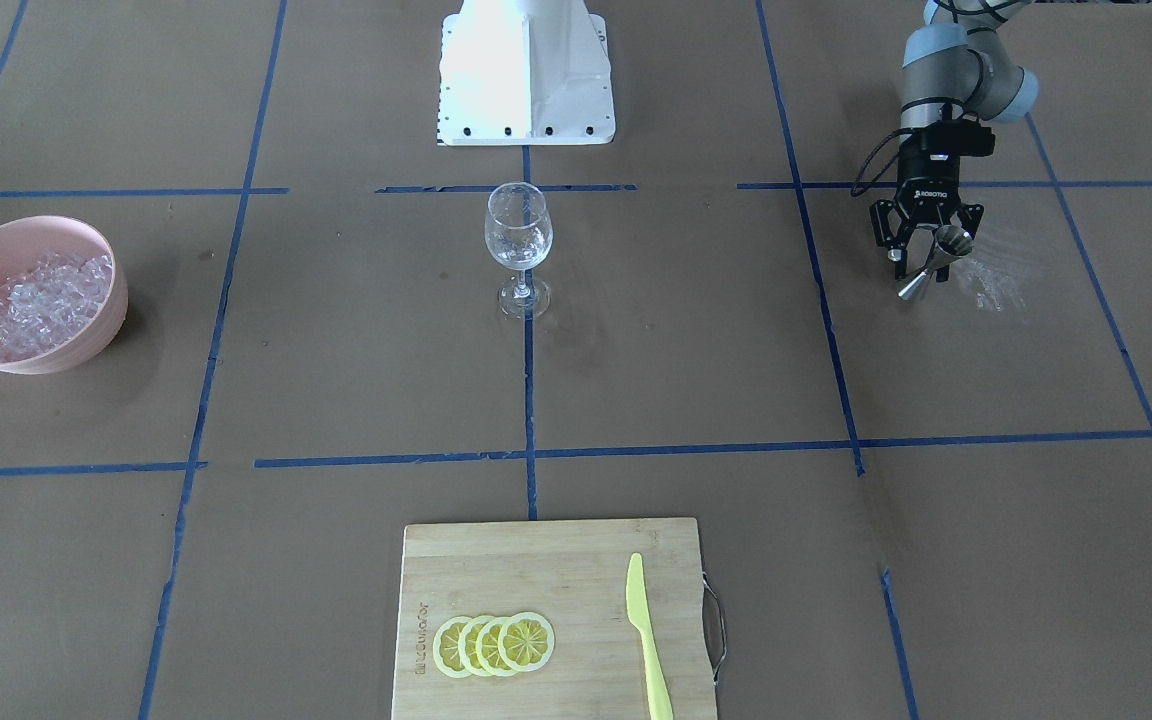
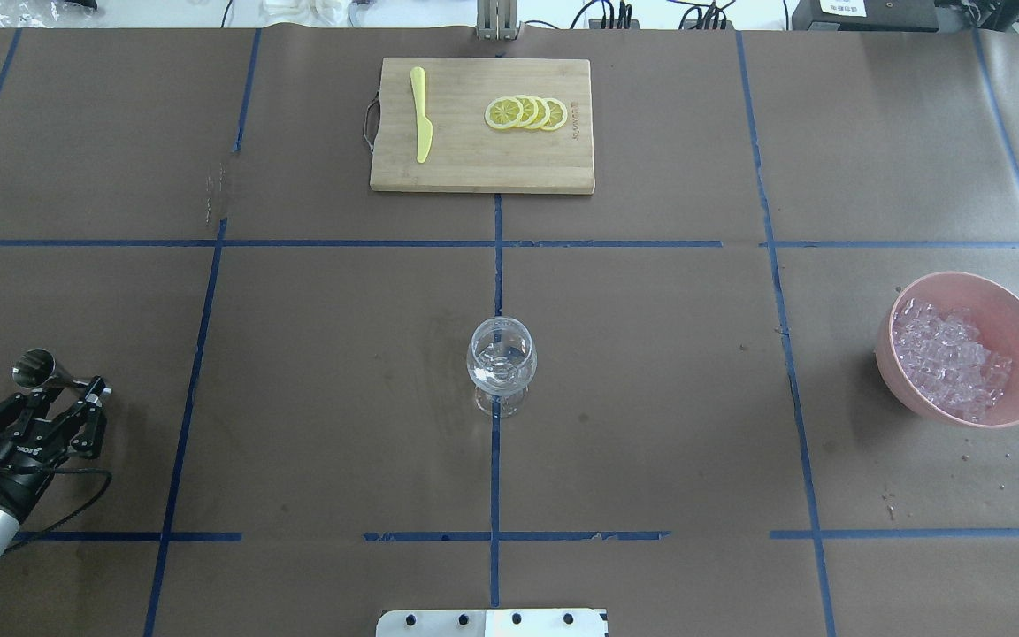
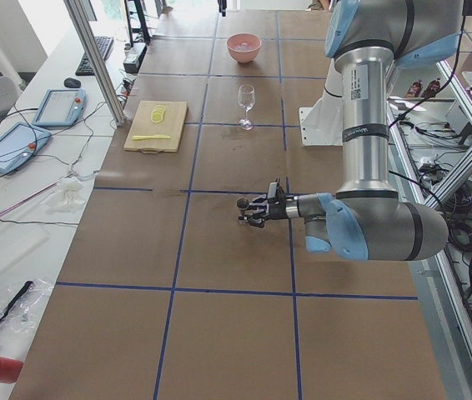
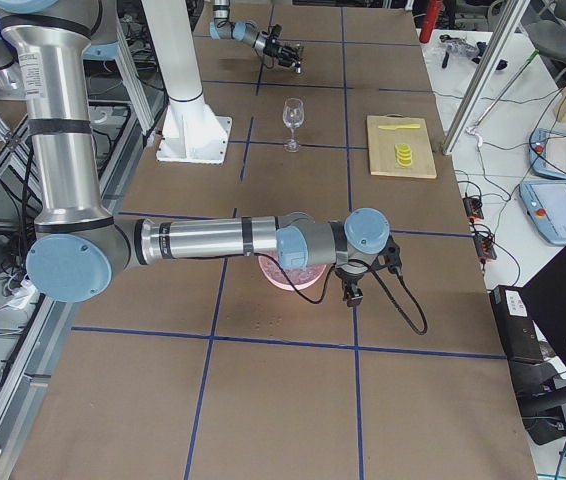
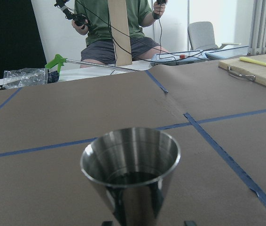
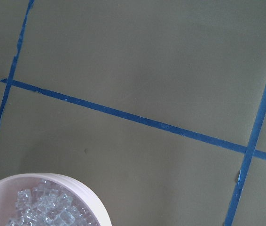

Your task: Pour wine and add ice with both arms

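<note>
Well apart, ice [image 2: 952,358] and left pincer [image 2: 58,395]

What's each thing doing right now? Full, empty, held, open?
Clear stemmed wine glass, standing upright, alone.
Round pink bowl, upright, holding ice.
Clear ice cubes, heaped in bowl.
Steel cone-shaped jigger, not yet gripped; looks dark inside.
Left end effector, half open around jigger.
Right end effector, near bowl; open.
Yellow plastic knife, flat on wooden board.
Yellow lemon slices, overlapping on board.
</note>
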{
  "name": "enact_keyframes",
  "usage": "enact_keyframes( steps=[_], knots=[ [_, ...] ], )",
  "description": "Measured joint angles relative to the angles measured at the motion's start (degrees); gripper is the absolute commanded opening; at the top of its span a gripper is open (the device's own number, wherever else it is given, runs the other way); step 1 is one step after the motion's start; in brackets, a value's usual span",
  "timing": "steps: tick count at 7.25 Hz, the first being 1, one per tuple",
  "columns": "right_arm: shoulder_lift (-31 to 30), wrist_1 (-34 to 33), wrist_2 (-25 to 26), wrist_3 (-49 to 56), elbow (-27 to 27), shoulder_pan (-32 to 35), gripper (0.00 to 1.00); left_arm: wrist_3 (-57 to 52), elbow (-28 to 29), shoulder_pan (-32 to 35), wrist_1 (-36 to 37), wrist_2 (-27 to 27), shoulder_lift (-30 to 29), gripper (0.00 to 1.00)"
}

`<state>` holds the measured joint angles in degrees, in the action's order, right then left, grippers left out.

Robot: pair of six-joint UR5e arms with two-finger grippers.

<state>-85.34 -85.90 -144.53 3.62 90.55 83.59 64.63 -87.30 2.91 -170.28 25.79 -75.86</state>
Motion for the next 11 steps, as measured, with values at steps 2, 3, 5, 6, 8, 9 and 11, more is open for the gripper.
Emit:
enact_keyframes(
  steps=[2, 3, 5, 6, 8, 9, 11],
  knots=[
    [0.0, 0.0, 0.0, -0.4, 0.1, 0.0, 1.0, 0.1, 0.0, 0.0, -0.9, -0.4, 0.1, 0.5],
    [0.0, 0.0, 0.0, -0.4, 0.1, 0.0, 1.0, 0.1, 0.0, 0.0, -1.2, -0.9, 0.1, 0.45],
    [0.0, 0.0, 0.0, -0.5, 0.2, 0.0, 1.0, 0.1, 0.0, 0.0, -1.4, -1.6, 0.1, 0.0],
    [0.0, 0.0, 0.0, -0.5, 0.2, 0.0, 1.0, 0.1, 0.2, 0.0, -1.5, -1.7, 0.2, 0.0],
    [0.0, 0.0, 0.0, -0.5, 0.2, 0.0, 1.0, 0.0, 0.4, 0.0, -2.0, -1.8, 0.2, 0.0],
    [0.0, 0.0, 0.0, -0.5, 0.2, 0.0, 1.0, -0.3, -0.4, 0.0, -2.2, -1.7, 0.2, 0.0],
    [0.1, 0.0, 0.0, -0.5, 0.3, 0.0, 1.0, -5.3, -5.5, 0.0, -2.2, 0.7, -0.4, 0.0]
  ],
)
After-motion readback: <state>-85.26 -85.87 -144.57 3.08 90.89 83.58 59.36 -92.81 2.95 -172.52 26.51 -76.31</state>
